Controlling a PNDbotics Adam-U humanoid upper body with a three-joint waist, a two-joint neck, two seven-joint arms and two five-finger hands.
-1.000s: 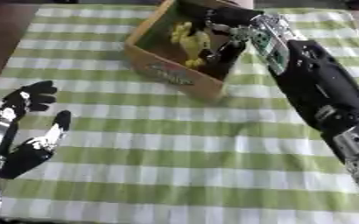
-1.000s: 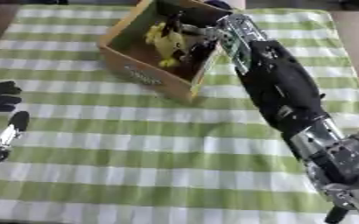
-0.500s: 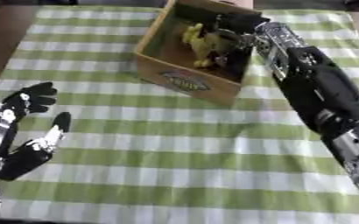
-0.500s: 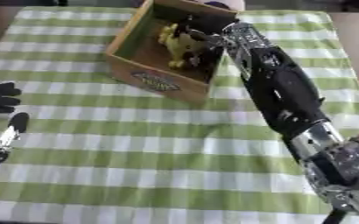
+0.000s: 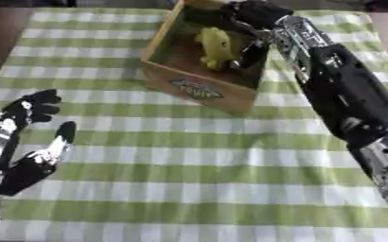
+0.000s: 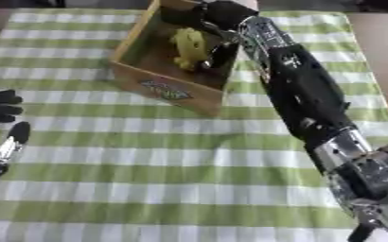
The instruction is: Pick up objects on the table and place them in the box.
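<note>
Green-and-white checked tablecloth [image 5: 189,156] | right hand [image 5: 251,14] inside wooden box [image 5: 199,87], grip unclear, over yellow toy [image 5: 216,46] | left hand [image 5: 31,137] idle, released | risk: withdrawing arm snags box wall, tipping it

Over the last second the right robot hand [image 5: 251,12] shifts only slightly at the far right part of the wooden box [image 5: 199,88], so its dark fingers still reach into the box beside the yellow toy [image 5: 215,46]. The yellow toy now shows whole on the box floor, no longer half covered by the fingers. The dark shape near the right inner wall beside the toy is a finger of this hand. The view stays nearly the same, which suggests the head has not tilted.
</note>
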